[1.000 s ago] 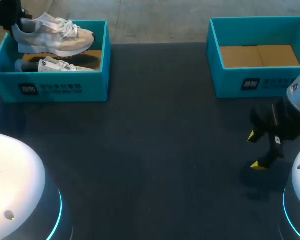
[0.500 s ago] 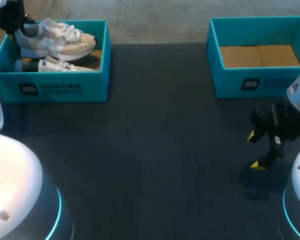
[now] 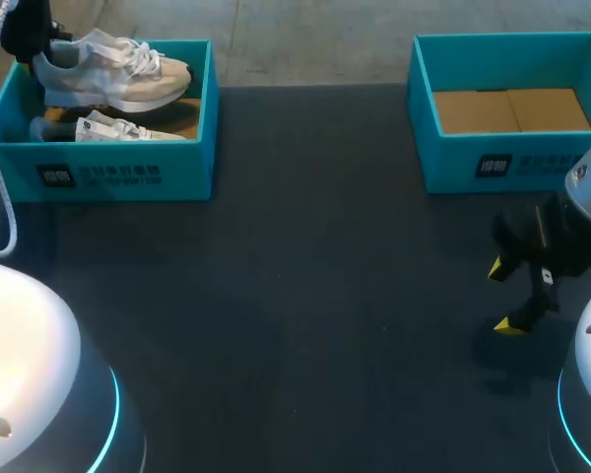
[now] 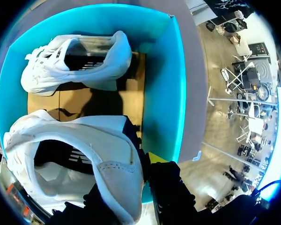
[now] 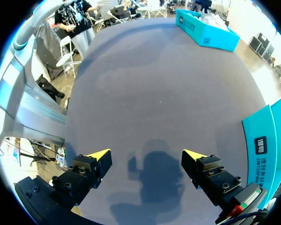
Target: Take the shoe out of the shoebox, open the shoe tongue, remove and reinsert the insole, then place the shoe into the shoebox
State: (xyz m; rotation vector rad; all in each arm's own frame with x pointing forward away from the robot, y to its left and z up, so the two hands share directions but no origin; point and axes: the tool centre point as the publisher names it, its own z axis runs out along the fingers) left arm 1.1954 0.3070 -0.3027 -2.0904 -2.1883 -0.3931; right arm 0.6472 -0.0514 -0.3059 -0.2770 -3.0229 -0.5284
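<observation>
While the left jaws pinch the heel of a shoe (image 3: 108, 74) above the left box (image 3: 182, 168), where a second shoe (image 3: 118, 129) lies, the right jaws hang spread over the worktop (image 3: 305, 296).

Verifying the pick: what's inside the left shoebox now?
One white sneaker lies on the cardboard floor. The left gripper holds the other sneaker by its heel above the shoebox, hiding part of the floor beneath.
</observation>
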